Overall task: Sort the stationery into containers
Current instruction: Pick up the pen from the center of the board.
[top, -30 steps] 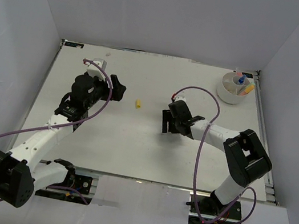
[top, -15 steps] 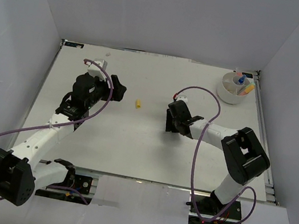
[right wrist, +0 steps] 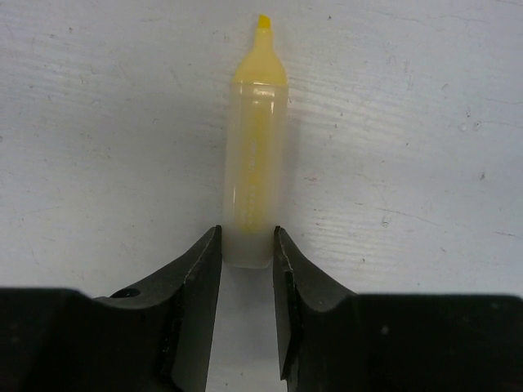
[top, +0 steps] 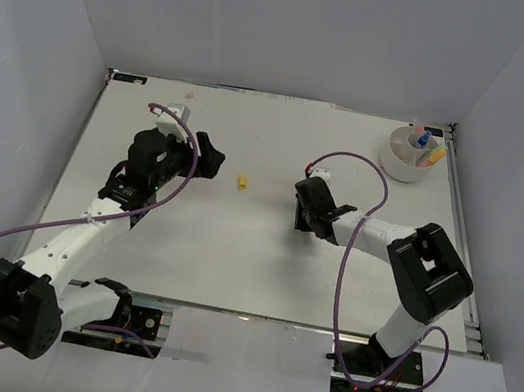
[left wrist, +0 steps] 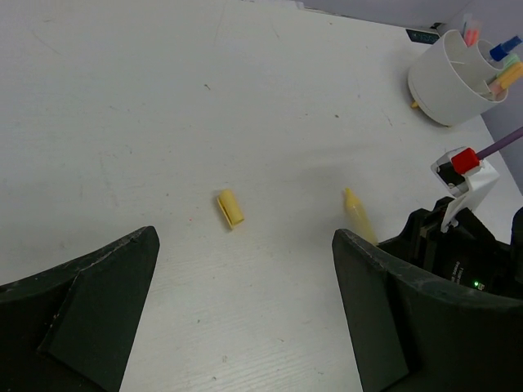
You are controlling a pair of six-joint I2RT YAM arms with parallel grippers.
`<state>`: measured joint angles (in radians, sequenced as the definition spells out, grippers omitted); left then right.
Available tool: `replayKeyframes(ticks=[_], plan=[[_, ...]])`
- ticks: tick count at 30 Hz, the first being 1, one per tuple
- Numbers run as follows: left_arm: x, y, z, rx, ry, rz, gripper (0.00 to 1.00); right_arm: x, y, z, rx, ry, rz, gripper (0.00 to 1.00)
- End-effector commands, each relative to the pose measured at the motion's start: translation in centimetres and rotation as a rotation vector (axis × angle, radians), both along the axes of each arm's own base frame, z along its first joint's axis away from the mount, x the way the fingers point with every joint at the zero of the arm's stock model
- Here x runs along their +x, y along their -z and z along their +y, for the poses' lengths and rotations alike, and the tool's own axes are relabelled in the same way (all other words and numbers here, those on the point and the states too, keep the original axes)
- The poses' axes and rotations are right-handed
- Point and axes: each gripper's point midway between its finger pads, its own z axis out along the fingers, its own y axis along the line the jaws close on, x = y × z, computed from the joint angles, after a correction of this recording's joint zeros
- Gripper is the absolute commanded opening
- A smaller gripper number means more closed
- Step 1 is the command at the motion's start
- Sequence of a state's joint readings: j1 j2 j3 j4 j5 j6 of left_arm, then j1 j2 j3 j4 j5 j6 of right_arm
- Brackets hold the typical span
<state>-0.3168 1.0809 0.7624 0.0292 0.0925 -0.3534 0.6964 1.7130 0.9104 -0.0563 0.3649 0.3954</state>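
Observation:
A yellow highlighter (right wrist: 256, 155) lies uncapped on the white table, its tip pointing away from my right gripper (right wrist: 246, 242). That gripper is shut on the highlighter's rear end, with both fingers touching its sides. In the top view the right gripper (top: 303, 216) sits low at the table's middle and hides the highlighter. A small yellow cap (top: 241, 182) lies alone between the arms. My left gripper (top: 210, 156) is wide open and holds nothing, with the cap (left wrist: 230, 208) on the table ahead of it. The round white tub (top: 409, 154) at the back right holds several pens.
In the left wrist view the highlighter (left wrist: 357, 212) pokes out beside the right arm's black wrist (left wrist: 458, 253), and the tub (left wrist: 448, 82) stands far right. White walls enclose the table on three sides. A purple cable loops over each arm.
The right gripper's jaws have narrowed from wide apart onto the highlighter, and it has edged slightly right. The left arm has edged slightly right too.

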Motion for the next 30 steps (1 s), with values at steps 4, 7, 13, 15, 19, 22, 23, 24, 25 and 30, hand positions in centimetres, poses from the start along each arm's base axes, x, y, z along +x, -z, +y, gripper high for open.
replayKeyframes(ticks=[4, 7, 13, 15, 19, 22, 23, 24, 25, 30], plan=[[-0.8, -2.2, -3.2, -0.108, 0.158, -0.023, 0.98, 0.3, -3.6, 0.7, 0.060, -0.022, -0.158, 0.08], [-1.7, -3.0, -5.0, -0.177, 0.258, -0.016, 0.98, 0.3, -7.0, 1.7, 0.099, -0.058, -0.277, 0.08], [-3.6, -4.8, -8.4, -0.323, 0.443, 0.019, 0.98, -1.3, -14.9, 4.8, 0.244, -0.161, -0.549, 0.08], [-4.2, -6.0, -9.5, -0.336, 0.480, -0.021, 0.98, -2.0, -17.6, 5.9, 0.312, -0.186, -0.635, 0.08], [-5.0, -7.6, -11.2, -0.347, 0.535, -0.083, 0.98, -3.2, -21.6, 6.8, 0.383, -0.212, -0.775, 0.08], [-5.1, -8.3, -12.0, -0.360, 0.534, -0.127, 0.98, -3.9, -24.0, 7.1, 0.442, -0.216, -0.852, 0.08], [-5.3, -8.2, -12.6, -0.363, 0.547, -0.125, 0.98, -4.2, -24.6, 7.2, 0.458, -0.222, -0.870, 0.08], [-5.4, -8.3, -13.0, -0.365, 0.555, -0.128, 0.98, -4.4, -25.3, 7.3, 0.480, -0.222, -0.893, 0.08], [-5.5, -8.3, -13.3, -0.363, 0.559, -0.132, 0.97, -4.7, -25.5, 7.5, 0.489, -0.229, -0.900, 0.08], [-5.4, -8.3, -15.3, -0.348, 0.543, -0.175, 0.93, -5.7, -26.6, 7.7, 0.534, -0.242, -0.943, 0.08]])
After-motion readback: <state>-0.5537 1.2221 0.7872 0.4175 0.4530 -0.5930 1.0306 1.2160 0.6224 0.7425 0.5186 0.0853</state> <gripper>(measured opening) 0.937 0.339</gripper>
